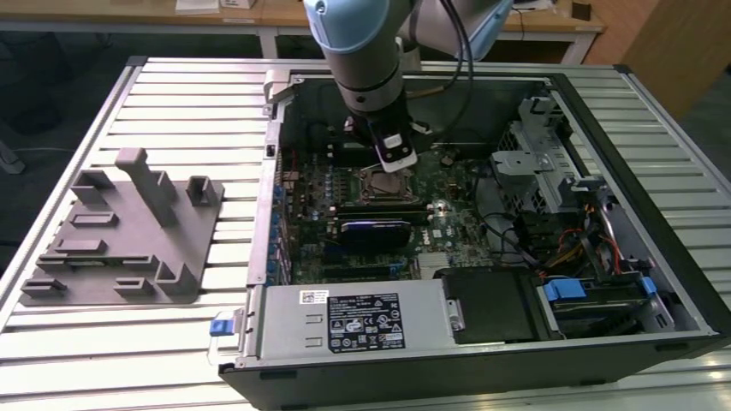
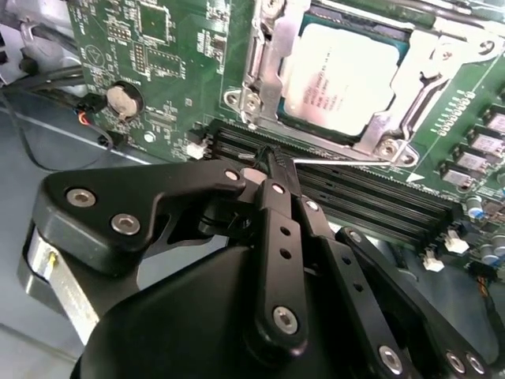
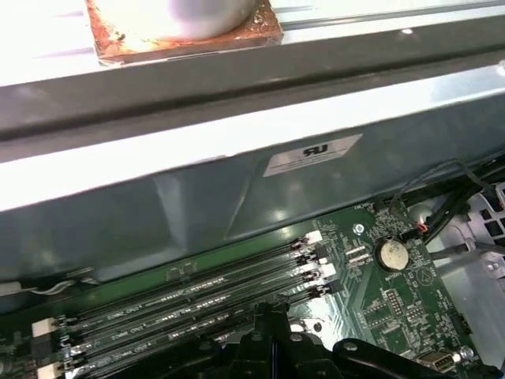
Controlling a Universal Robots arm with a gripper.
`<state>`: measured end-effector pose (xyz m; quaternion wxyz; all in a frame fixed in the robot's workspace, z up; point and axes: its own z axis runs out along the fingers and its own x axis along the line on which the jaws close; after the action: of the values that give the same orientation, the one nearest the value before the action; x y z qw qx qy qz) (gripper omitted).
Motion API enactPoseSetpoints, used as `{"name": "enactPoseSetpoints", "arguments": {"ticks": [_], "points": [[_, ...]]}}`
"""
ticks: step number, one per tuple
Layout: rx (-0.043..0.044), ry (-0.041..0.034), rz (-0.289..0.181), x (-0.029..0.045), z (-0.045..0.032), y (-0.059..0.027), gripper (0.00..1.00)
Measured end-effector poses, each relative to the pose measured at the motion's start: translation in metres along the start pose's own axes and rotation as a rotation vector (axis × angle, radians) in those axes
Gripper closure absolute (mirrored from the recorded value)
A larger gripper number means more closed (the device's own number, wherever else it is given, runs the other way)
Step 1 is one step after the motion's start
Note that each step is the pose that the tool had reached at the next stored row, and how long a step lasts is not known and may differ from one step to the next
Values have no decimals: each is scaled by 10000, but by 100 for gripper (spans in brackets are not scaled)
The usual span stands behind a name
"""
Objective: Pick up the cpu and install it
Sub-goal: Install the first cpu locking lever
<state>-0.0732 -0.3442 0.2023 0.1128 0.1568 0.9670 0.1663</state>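
Note:
The cpu (image 2: 347,75), a silvery square chip, lies flat in the motherboard socket (image 1: 383,182) with the metal load plate (image 2: 264,75) framing its edges. In the second wrist view my gripper (image 2: 267,160) is shut, and its black fingers (image 2: 278,237) meet in a narrow tip with nothing between them. That tip sits beside the socket, over the black memory slots (image 2: 355,197), at the end of a thin metal lever (image 2: 355,163). I cannot tell whether it touches the lever. In the exterior view the gripper (image 1: 395,160) hangs just above the socket inside the open computer case (image 1: 594,94).
Memory slots (image 3: 197,304) and a coin battery (image 3: 392,253) lie close to the fingers, with the case wall (image 3: 237,189) just beyond. A power supply (image 1: 365,321) and drive cage (image 1: 549,163) crowd the case. A grey fixture (image 1: 126,231) stands on the slatted table at the exterior view's left.

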Motion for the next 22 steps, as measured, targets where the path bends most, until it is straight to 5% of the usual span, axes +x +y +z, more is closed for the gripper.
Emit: {"name": "enactPoseSetpoints", "arguments": {"ticks": [22], "points": [[-20,7,5,72,75,-21,89]]}}
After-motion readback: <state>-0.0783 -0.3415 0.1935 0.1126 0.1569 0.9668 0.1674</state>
